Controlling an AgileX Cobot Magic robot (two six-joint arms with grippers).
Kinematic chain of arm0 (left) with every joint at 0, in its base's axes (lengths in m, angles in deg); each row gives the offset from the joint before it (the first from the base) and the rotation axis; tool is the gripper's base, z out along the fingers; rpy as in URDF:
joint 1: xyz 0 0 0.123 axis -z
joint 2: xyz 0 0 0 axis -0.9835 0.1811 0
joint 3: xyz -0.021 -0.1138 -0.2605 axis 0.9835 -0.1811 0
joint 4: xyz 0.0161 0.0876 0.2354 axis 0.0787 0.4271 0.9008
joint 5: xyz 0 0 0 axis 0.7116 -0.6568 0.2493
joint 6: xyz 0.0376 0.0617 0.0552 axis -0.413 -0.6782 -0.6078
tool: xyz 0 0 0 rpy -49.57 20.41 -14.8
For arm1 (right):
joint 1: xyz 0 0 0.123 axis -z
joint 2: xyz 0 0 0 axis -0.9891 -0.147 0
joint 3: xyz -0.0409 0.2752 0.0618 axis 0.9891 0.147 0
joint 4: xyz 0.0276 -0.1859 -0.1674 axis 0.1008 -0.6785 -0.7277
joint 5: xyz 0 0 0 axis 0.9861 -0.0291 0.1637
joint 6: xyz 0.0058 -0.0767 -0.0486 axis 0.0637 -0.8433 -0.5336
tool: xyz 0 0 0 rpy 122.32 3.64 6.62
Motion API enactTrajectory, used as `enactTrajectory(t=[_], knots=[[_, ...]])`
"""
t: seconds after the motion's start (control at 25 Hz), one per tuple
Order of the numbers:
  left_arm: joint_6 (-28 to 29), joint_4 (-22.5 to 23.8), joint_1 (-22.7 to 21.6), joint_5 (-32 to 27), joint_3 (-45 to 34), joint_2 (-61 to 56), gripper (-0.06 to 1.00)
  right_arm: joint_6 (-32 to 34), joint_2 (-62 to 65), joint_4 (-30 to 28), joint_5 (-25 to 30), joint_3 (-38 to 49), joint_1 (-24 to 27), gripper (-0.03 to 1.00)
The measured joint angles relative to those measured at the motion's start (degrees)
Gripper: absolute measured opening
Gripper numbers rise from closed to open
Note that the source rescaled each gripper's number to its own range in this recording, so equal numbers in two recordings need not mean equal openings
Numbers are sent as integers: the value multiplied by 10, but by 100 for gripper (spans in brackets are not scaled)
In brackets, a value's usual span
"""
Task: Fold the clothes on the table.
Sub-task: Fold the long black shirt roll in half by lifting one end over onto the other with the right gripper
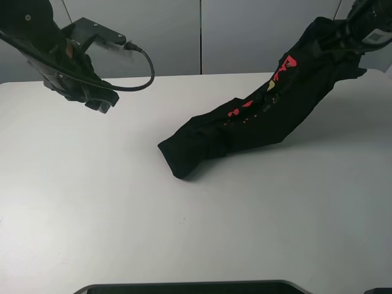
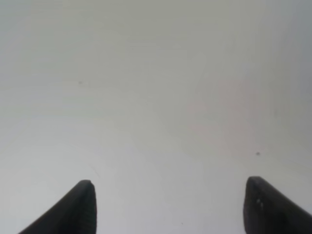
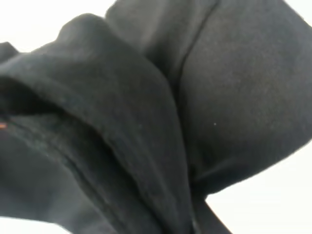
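White, flat tabletop (image 1: 122, 214) fills the foreground. Above its far left side hangs the left hand (image 1: 101, 101), fingers (image 2: 73, 209) spread wide and holding nothing, well apart from the black cotton T-shirt with red lettering (image 1: 245, 125). That shirt's lower end rests mid-tabletop; its upper end rises rightward to the right hand (image 1: 343, 27), which is clamped on the cloth.
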Motion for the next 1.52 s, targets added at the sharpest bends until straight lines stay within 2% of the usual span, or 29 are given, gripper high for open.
enactTrajectory(t=[0.2,0.56,0.96,1.12,1.24,1.32,1.48,1.52], knots=[[0,7,0,0,0,-31,81,-79,0,120,-3,1,-62,11],[0,8,0,7,0,-73,81,-93,-83,159,-41,1,-180,11],[0,8,0,12,0,-85,81,-96,-201,191,-104,1,-259,11],[0,8,0,22,0,-85,81,-132,-220,256,-123,1,-267,11],[0,8,0,28,0,-85,81,-193,-235,321,-138,1,-267,11],[0,8,0,33,0,-85,81,-243,-241,378,-143,1,-267,21],[0,8,0,37,0,-85,81,-383,-247,516,-137,1,-267,57],[0,8,0,38,0,-85,81,-430,-247,548,-129,1,-267,63]])
